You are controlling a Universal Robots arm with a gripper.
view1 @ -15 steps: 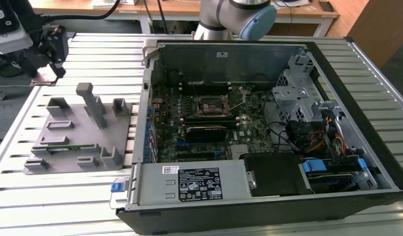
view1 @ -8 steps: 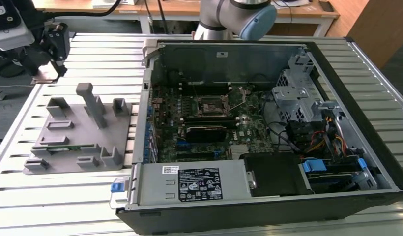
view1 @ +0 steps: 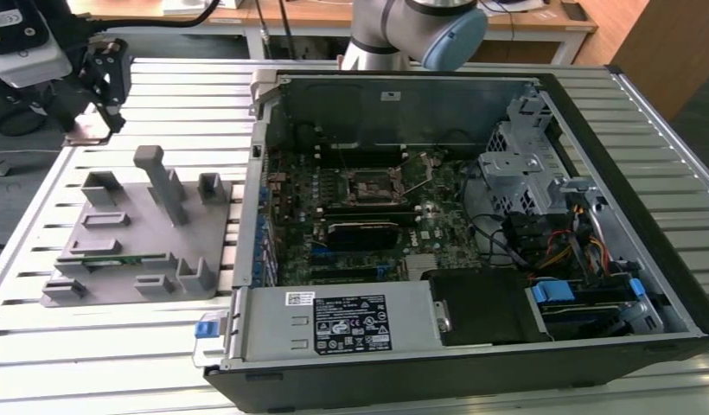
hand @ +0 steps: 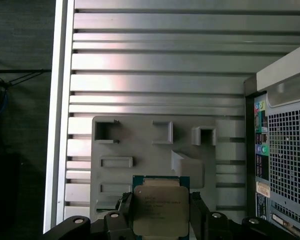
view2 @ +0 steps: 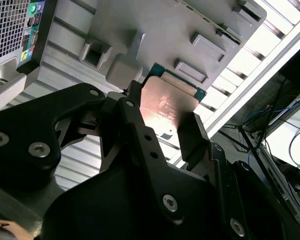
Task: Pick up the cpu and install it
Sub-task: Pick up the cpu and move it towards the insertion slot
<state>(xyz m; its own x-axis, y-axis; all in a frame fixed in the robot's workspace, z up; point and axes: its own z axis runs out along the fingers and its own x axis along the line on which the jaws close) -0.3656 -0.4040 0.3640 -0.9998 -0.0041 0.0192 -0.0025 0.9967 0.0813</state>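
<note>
Gripper (hand: 161, 216): black, two fingers (hand: 124, 212), clamped on opposite edges of the cpu.
Cpu (hand: 159, 209): flat square chip with a silvery metal top and thin green rim, held between the fingers, metal face showing in both wrist views.
Tray (view1: 136, 233): grey moulded holder with raised blocks and pockets, lying on the surface beside the computer case; a narrow green memory stick (view1: 112, 258) lies in it.
Surface (view1: 182, 86): slatted light metal.
Computer case (view1: 631, 285): black, side open, motherboard exposed, socket (view1: 372, 186) near the board's middle.
</note>
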